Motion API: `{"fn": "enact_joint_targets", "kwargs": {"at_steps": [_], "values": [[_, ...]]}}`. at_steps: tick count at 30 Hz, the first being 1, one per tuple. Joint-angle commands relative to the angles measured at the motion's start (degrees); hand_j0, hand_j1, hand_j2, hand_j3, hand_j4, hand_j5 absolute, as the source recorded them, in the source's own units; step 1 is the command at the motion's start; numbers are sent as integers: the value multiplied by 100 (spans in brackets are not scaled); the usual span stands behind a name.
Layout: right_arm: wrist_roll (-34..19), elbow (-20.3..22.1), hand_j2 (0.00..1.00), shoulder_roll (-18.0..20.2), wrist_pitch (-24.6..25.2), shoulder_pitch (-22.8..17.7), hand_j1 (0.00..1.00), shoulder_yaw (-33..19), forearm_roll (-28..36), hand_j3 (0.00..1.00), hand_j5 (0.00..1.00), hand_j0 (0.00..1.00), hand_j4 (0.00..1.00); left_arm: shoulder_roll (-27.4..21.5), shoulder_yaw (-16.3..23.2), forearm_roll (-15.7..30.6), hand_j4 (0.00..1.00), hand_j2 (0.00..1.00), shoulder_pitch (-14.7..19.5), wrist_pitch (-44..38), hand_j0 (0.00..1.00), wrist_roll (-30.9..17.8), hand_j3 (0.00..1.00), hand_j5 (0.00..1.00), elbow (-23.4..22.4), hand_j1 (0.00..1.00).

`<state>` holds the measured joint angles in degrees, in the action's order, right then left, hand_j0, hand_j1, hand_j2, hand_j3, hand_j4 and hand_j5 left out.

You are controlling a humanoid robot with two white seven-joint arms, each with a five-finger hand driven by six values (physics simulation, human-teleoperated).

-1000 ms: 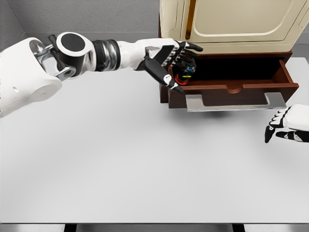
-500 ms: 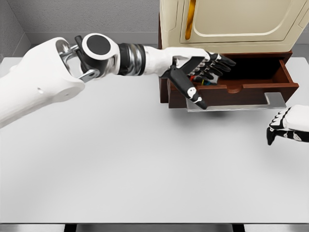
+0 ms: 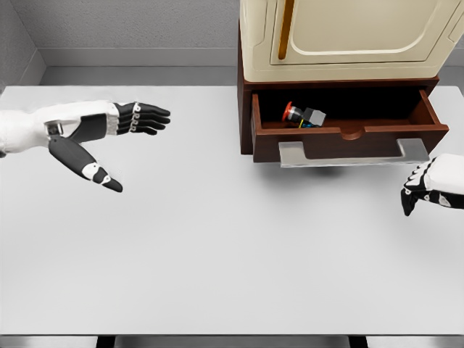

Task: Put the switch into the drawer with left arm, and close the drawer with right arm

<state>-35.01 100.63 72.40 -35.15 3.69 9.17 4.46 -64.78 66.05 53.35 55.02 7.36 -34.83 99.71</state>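
Counter (image 3: pixel 217 261): plain white, filling the lower and middle frame; nothing lies on it between either hand and the drawer.
Right hand (image 3: pixel 435 185): at the right edge, mid-height, just below and beside the drawer's right front corner; fingers (image 3: pixel 410 196) curled downward, gripping nothing.
Left hand (image 3: pixel 109 134): at the left edge, well apart from the drawer; fingers (image 3: pixel 148 116) stretched out flat and spread, thumb pointing down, holding nothing.
Drawer (image 3: pixel 348 134): dark wood, pulled open in the upper right, with a pale metal handle bar (image 3: pixel 351 152) across its front. It should be stiff and run on slides, so a flat push on the front panel or handle looks the sensible place to press; a push off to the right corner might skew it.
Switch (image 3: pixel 303 114): lying inside the drawer, toward its left half, red button at one end and a grey body. It looks small, light, rigid and hard-shelled, best held around the body if it ever needs moving; it sits below the drawer's rim, so it should not snag on closing.
Cabinet (image 3: pixel 341 36): cream-coloured, standing on top of the drawer housing at the top of the frame; its overhang leaves the drawer front free.
In the way: nothing visible blocks the right hand's short path to the drawer front.
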Motion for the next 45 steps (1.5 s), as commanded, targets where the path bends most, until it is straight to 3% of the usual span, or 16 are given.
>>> {"fn": "enact_joint_targets", "kwargs": {"at_steps": [1,6,16,22,27,30,38,42,43,45], "values": [[1,1,36,2,15,0,36,6,37,36,36,36,36,431,4,-756,100,100,-9,319,100,-17,100,100,48,100],[1,-43,37,-68,15,79,37,5,46,37,37,37,37,475,-189,-931,100,100,-281,389,100,-17,100,100,83,100],[1,-140,37,-455,15,272,37,49,2,37,37,37,37,335,-189,-931,100,100,-317,451,100,-17,100,100,-145,100],[1,-377,38,-728,15,1098,38,814,-95,38,38,38,38,291,-180,-931,100,100,-361,459,100,-17,100,100,-216,100],[1,-447,38,-877,15,1380,38,1166,-95,38,38,38,38,282,-180,-923,100,100,-361,459,100,-17,100,100,-216,100],[1,-737,39,-1000,15,1784,39,1623,-104,39,39,39,39,282,-189,-923,100,100,-361,459,100,-17,100,100,-216,100],[1,-1194,42,-1158,15,1960,42,1763,-253,42,42,42,42,299,-189,-923,100,100,-369,459,100,-17,100,100,-216,100],[1,-1195,44,-1167,15,1977,44,1772,-253,44,44,44,44,308,-180,-931,100,100,-361,459,100,-17,100,100,-216,100],[1,-1177,46,-1167,15,1995,46,1825,-262,46,46,46,46,317,-180,-940,100,100,-361,459,100,-17,100,100,-216,100],[1,-861,100,-1167,15,1995,100,2036,-306,100,100,100,100,326,-180,-940,100,100,-361,468,100,-17,100,100,-216,100]]}}
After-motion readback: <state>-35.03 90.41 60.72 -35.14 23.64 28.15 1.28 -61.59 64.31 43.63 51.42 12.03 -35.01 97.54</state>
